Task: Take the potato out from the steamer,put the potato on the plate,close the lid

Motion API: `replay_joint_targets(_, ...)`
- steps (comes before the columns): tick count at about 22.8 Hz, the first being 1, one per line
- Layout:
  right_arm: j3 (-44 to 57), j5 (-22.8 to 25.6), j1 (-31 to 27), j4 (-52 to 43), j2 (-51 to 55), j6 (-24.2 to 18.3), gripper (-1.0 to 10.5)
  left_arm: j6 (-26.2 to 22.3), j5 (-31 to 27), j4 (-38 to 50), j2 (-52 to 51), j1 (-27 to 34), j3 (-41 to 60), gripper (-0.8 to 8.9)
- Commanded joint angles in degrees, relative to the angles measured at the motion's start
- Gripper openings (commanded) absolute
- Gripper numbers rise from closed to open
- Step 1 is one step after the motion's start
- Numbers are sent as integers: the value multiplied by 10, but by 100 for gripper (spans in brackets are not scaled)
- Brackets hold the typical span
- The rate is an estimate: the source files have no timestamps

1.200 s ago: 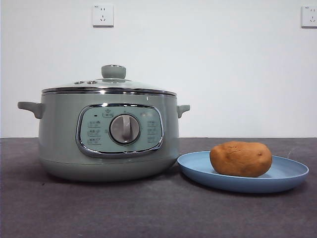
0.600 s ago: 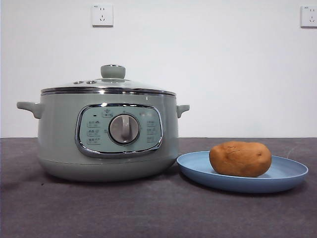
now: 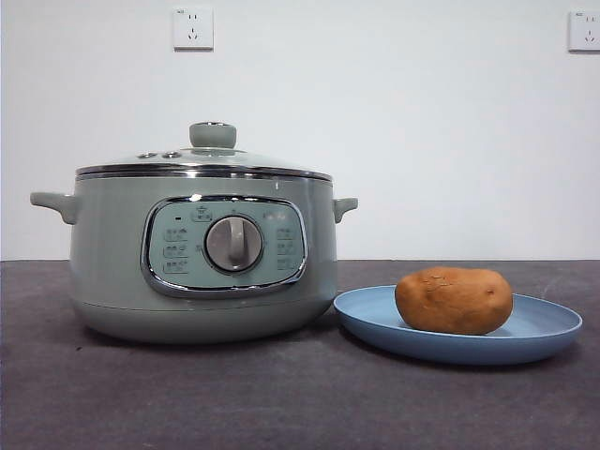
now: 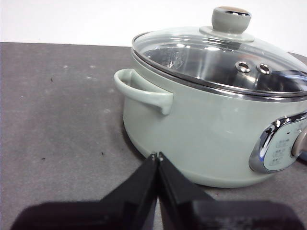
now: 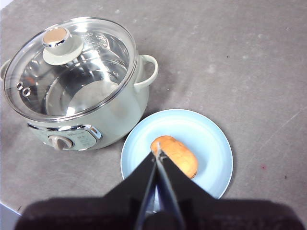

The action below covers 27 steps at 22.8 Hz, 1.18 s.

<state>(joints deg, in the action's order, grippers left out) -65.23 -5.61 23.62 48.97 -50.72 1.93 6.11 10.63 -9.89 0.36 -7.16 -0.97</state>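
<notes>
Both claws are pressed together and hold nothing. Left claw hangs low near the table, just beside the steamer and its side handle. Right claw hangs high above the potato. That potato lies on the blue plate, a little off the middle, and the plate sits just beside the steamer. Glass lid rests flat on the steamer rim, with its green knob on top. Through the glass the pot looks empty. All three steps look done to me. Nothing more seems to need moving, so the arms can just keep clear and rest.
</notes>
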Motion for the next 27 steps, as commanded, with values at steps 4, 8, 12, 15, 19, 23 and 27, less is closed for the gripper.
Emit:
replay_joint_targets(4, -3, -1, 0, -4, 2, 2, -1, 1, 0, 0, -2, 2, 7, -3)
replay_joint_targets(8, -3, -1, 0, -4, 2, 2, -1, 1, 0, 0, -2, 2, 7, -3)
replay_joint_targets(12, -3, 0, 0, -4, 2, 1, -1, 1, 0, 0, -2, 2, 7, -3)
replay_joint_targets(15, -3, 17, -14, -4, 20, -27, 2, 1, 0, 0, -2, 2, 7, -3)
replay_joint_targets(19, 4, 13, -140, -8, 53, -38, 1, 1, 0, 0, -2, 2, 7, -3)
replay_joint_targets(23, 96, -7, -243, -111, 129, -32, 1, 1, 0, 0, -2, 2, 7, -3)
replay_joint_targets(27, 294, -32, -266, -335, 241, -28, 1, 1, 0, 0, -2, 2, 7, -3)
